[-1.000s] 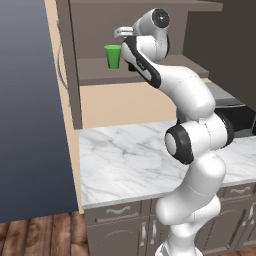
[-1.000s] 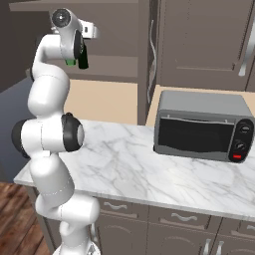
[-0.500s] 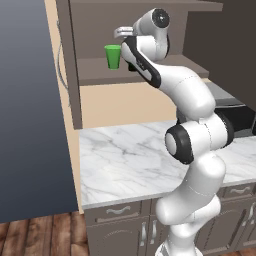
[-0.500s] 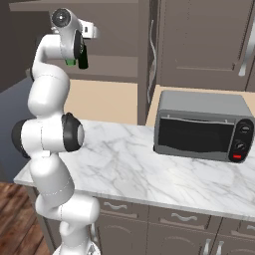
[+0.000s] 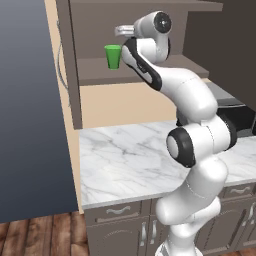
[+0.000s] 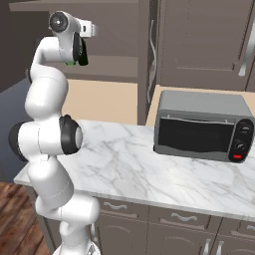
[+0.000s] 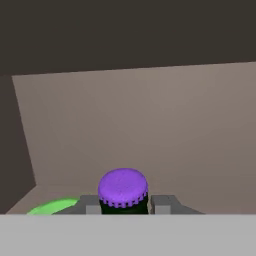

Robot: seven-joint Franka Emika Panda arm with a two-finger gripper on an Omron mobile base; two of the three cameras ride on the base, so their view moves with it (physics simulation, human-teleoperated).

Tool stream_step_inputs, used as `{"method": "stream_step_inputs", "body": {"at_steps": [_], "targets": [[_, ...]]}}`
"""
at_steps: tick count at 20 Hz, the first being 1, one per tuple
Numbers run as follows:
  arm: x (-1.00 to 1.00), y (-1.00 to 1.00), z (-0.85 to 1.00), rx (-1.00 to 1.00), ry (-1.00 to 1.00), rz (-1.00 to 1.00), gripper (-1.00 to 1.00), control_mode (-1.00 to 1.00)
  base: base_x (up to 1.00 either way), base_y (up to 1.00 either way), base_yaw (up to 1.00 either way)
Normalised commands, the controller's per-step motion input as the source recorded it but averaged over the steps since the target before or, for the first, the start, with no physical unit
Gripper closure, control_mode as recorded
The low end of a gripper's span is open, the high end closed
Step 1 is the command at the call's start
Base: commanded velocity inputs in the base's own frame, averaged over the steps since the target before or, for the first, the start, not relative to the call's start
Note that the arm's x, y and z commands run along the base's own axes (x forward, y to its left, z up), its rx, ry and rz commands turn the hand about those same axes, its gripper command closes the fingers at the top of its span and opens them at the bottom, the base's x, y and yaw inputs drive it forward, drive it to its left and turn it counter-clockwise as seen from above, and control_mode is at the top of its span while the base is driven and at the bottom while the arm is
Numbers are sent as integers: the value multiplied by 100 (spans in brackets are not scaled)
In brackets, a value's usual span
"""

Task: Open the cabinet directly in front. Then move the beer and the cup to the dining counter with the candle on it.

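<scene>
The cabinet (image 5: 67,65) stands open, its shelf (image 5: 95,75) at hand height. On that shelf sits the green cup (image 5: 113,56), just left of my hand. In the hand view, my gripper (image 7: 124,202) is shut on the beer (image 7: 123,186), the purple cap standing up between the two fingertips (image 7: 90,204). The cup's rim (image 7: 52,207) shows close on the left of the bottle. From the left base view my gripper (image 5: 130,55) is inside the cabinet and the arm hides the bottle. From the right base view my wrist (image 6: 79,52) covers most of the cup (image 6: 71,63).
A white marble counter (image 5: 120,160) runs below the cabinet, with drawers under it. A grey toaster oven (image 6: 199,124) stands on the counter to the right. The open right door's edge (image 6: 149,55) hangs beside the shelf, and closed cabinet doors (image 6: 209,45) lie further right.
</scene>
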Motion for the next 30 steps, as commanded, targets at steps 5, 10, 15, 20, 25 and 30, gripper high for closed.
{"method": "stream_step_inputs", "body": {"at_steps": [5, 10, 15, 20, 25, 30], "targets": [[-4, 0, 0, 0, -1, 0, 100, -100, 0, 0, 0], [-59, -11, 49, 2, -12, -1, 100, -100, 0, 0, 0], [-99, -38, 48, 4, -11, -8, 100, -100, 0, 0, 0], [-100, -46, -35, 0, -2, -10, 100, -100, 0, 0, 0], [-100, -26, -88, 0, -2, -5, 100, -100, 0, 0, 0], [-100, 0, -97, 0, -1, -5, 100, -100, 0, 0, 0]]}}
